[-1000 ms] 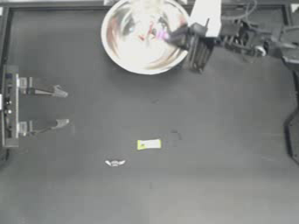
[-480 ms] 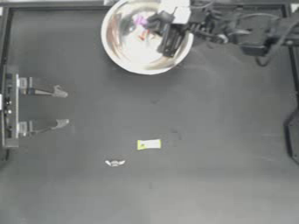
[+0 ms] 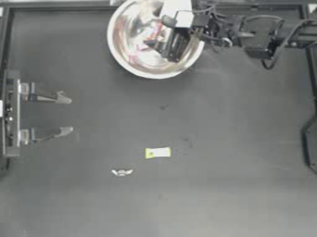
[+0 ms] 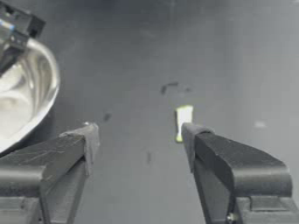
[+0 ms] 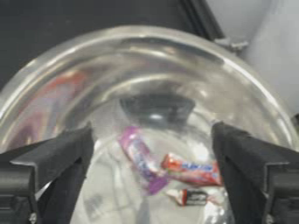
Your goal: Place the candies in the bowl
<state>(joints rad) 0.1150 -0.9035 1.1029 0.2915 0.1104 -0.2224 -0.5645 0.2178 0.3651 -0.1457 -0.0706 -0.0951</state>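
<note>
Candies: purple one [image 5: 138, 159] and red one [image 5: 189, 168] sit in the bowl [image 3: 127, 58]; right tool [image 3: 171, 45] hovers above, spread wide, empty. Left tool [image 3: 62, 115] parked left, also wide apart.

— Where's the right arm's dark two-jaw gripper [image 3: 168, 42]?
— Reached to the table's far middle, jaws spread wide.
— The left arm's dark two-jaw gripper [image 3: 62, 115]?
— Parked at the left edge, jaws apart.

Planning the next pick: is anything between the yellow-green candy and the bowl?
Nothing visible. Bare table lies between the yellow-green candy and the bowl; the right tool hangs open over the bowl.
</note>
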